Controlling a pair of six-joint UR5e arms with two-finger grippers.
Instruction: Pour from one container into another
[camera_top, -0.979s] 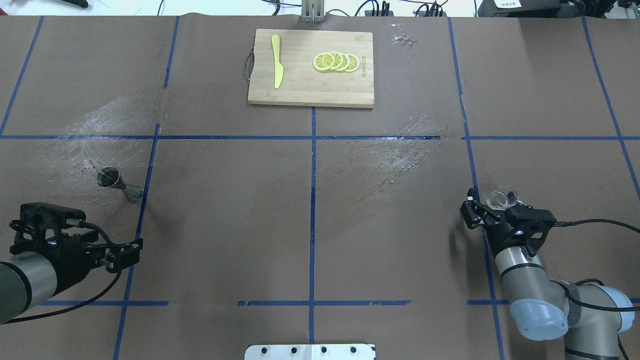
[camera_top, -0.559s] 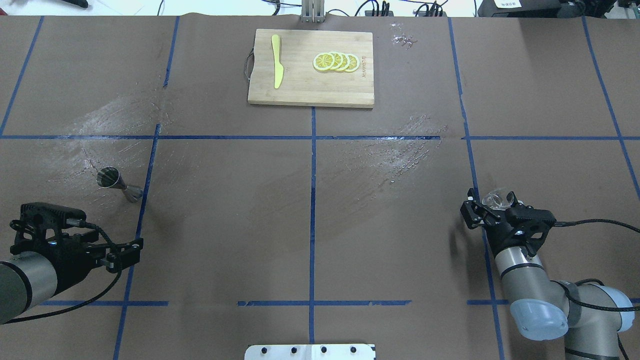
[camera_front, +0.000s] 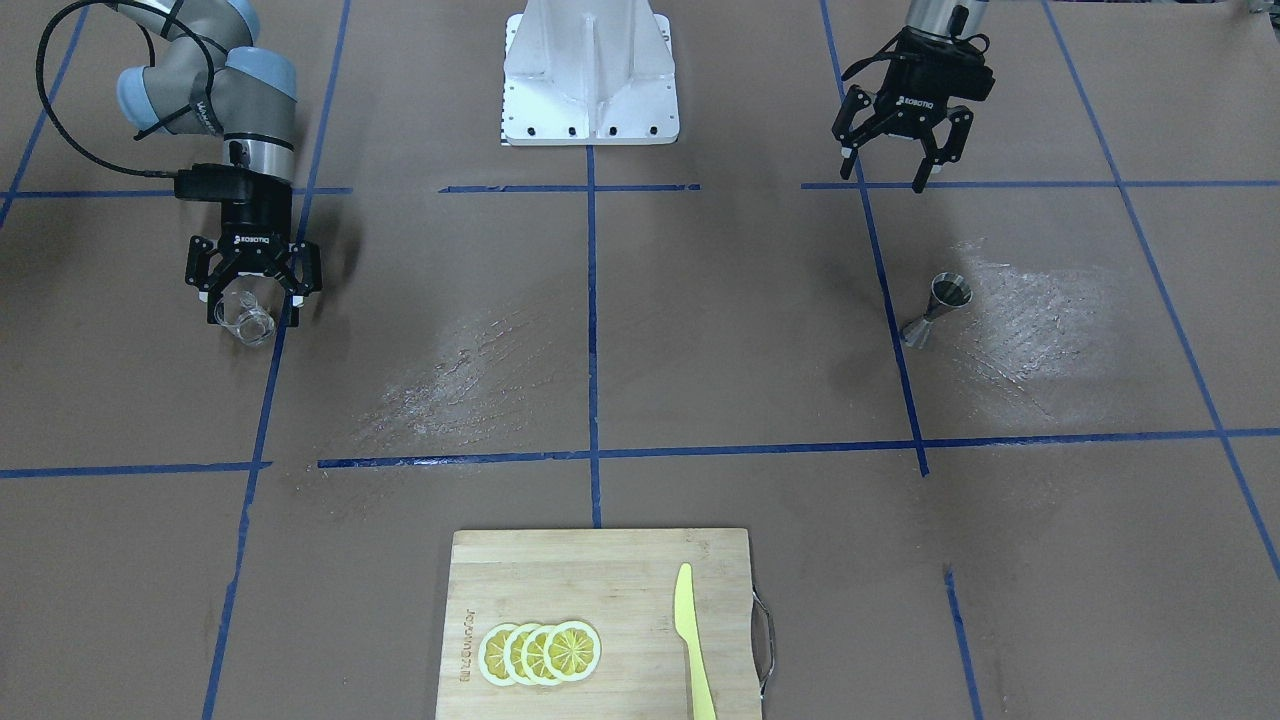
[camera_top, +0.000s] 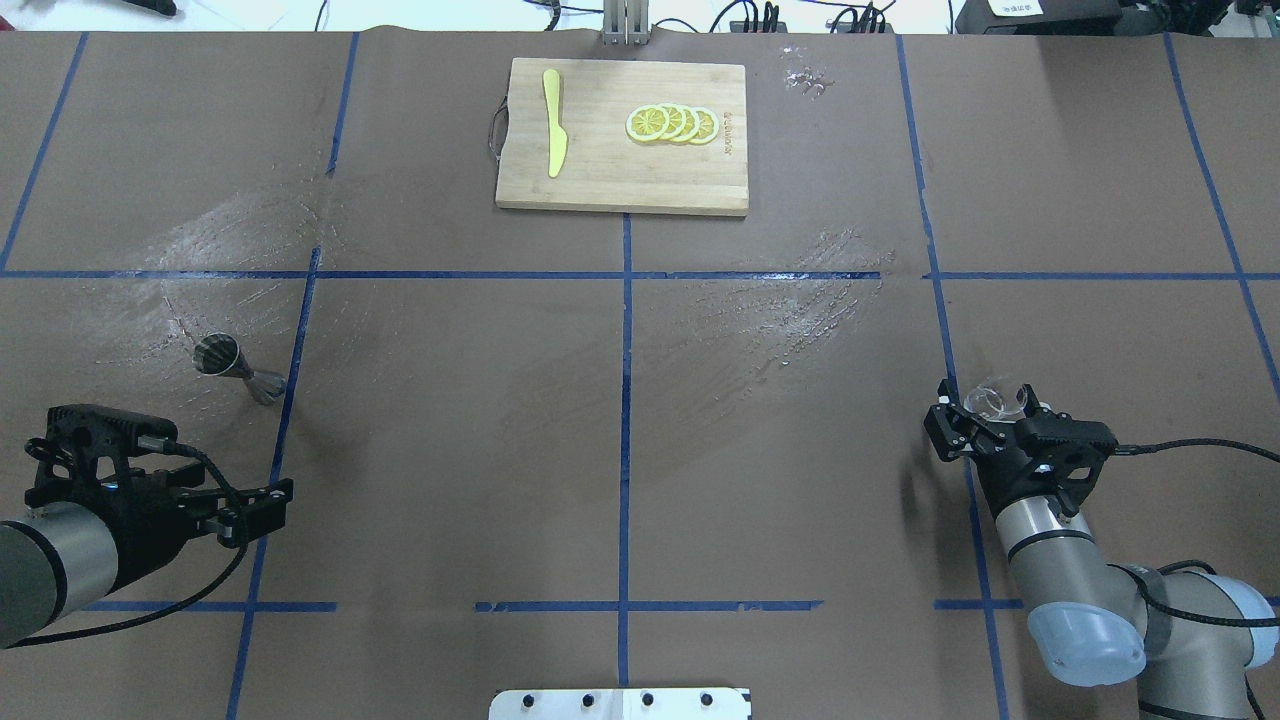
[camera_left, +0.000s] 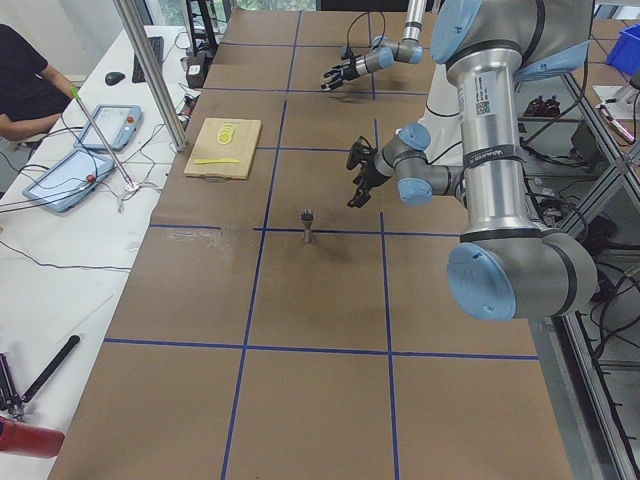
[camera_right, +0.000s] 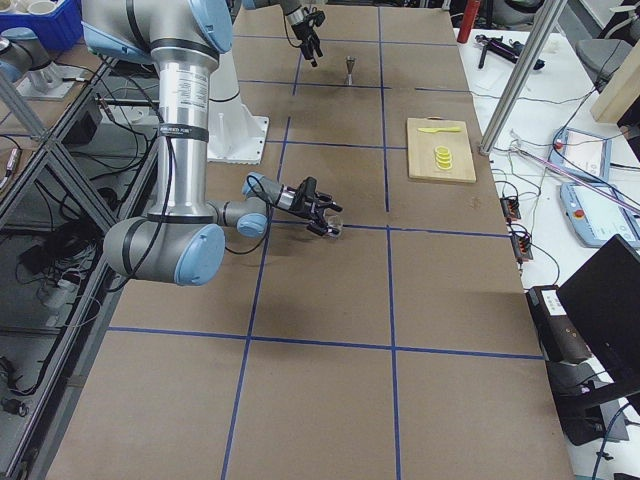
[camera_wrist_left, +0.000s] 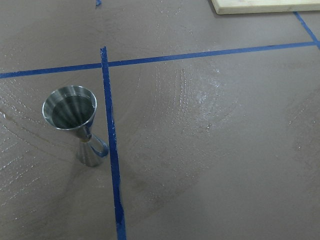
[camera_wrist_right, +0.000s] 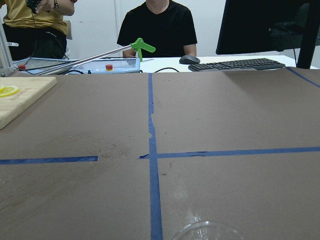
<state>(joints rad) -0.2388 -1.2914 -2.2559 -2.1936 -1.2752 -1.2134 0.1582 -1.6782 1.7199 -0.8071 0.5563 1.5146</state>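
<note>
Both arms had barely moved in the last second, the right end effector (camera_top: 985, 408) staying at its clear glass (camera_top: 996, 399), while the steel jigger (camera_top: 236, 365) stood exactly where it had been.

The right end effector was open around the glass, one finger at each side, with the glass resting on the brown paper near a blue tape line at the robot's right. Only a pale arc of the rim showed at the bottom edge of the right wrist view, and what the glass held, if anything, could not be made out in any view.

The left end effector (camera_front: 884, 180) hung with its fingers spread wide and nothing between them, near the jigger but apart from it. The jigger stood upright on its smaller cone, just beside a blue tape line and at the edge of a shiny wet-looking smear (camera_front: 1040, 320). In the left wrist view its upper cup (camera_wrist_left: 69, 107) showed a dark, mirrored inside — whether that was liquid or bare metal could not be told.

At the bench's far edge lay a wooden cutting board (camera_top: 600, 170) bearing four overlapping lemon slices (camera_top: 672, 123) and a yellow knife (camera_top: 553, 122), well apart from both containers. Two people (camera_wrist_right: 157, 27) faced the bench from the operators' side.
</note>
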